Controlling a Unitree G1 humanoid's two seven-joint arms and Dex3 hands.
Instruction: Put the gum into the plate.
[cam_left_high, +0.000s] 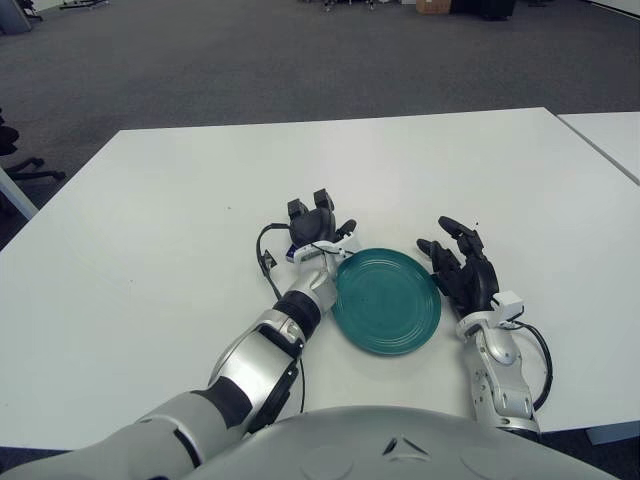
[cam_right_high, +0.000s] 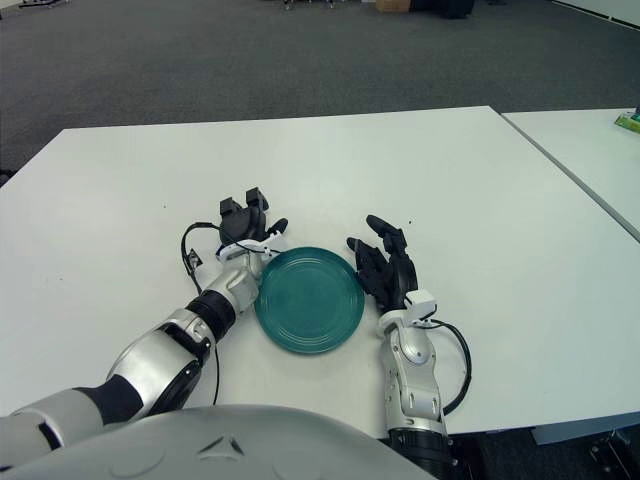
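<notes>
Left eye view: left hand (cam_left_high: 313, 226) at the far-left rim of the green plate (cam_left_high: 386, 301) on the white bench (cam_left_high: 140, 240), fingers (cam_left_high: 322, 203) curled; gum hidden beneath them, so grasp impossible to tell, only a small white-and-blue bit (cam_left_high: 296, 254) visible at the wrist. Right hand (cam_left_high: 463, 272) just right of the plate, fingers loosely spread, holding nothing. Right eye view: same layout, left fingers (cam_right_high: 254, 200) bunched at the plate's (cam_right_high: 309, 299) far-left edge, plate bare, right hand (cam_right_high: 386, 265) close beside its right rim.
</notes>
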